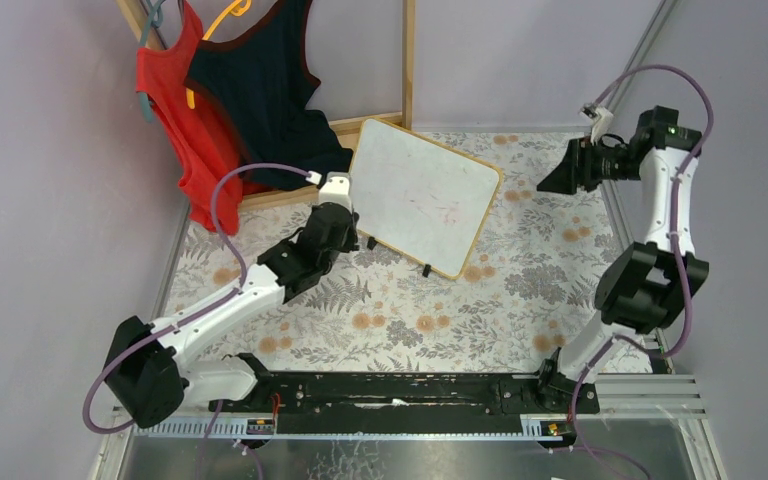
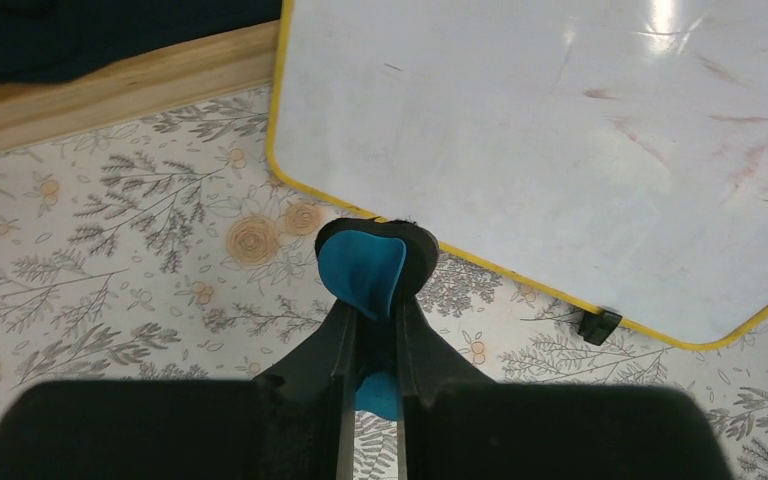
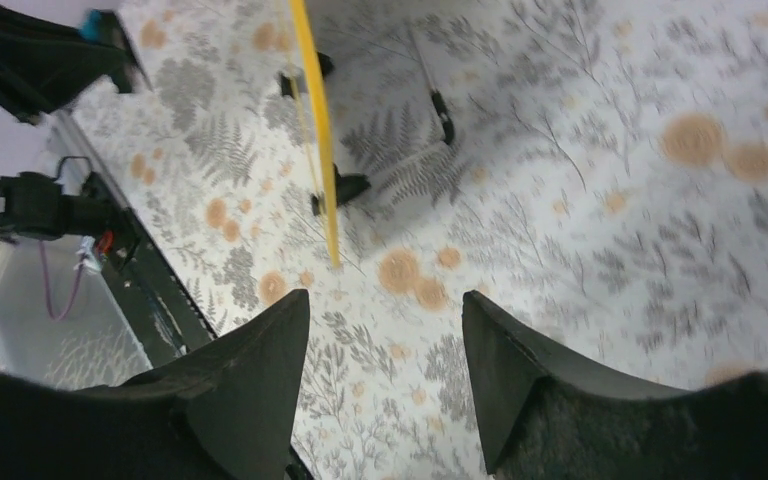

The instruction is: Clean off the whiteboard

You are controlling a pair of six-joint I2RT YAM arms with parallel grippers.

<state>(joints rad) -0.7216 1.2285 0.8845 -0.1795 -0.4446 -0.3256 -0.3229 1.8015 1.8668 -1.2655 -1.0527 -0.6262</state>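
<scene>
The whiteboard (image 1: pixel 425 195) stands tilted on small black feet at the middle back of the table, with faint red smears (image 1: pixel 443 211) left on it. In the left wrist view the whiteboard (image 2: pixel 560 130) fills the upper right, with its red smears (image 2: pixel 760 165) at the right. My left gripper (image 1: pixel 343 213) is just off the board's lower left edge. This left gripper (image 2: pixel 372 310) is shut on a blue eraser with a black pad (image 2: pixel 365 262). My right gripper (image 1: pixel 558 178) is open and empty, right of the board. In its wrist view this gripper (image 3: pixel 385 310) faces the board's yellow edge (image 3: pixel 315 120).
A wooden clothes rack (image 1: pixel 407 62) stands at the back left with a red top (image 1: pixel 175 110) and a dark top (image 1: pixel 270 85) on hangers. Its wooden base bar (image 2: pixel 110 85) lies left of the board. A black rail (image 1: pixel 390 390) runs along the near edge.
</scene>
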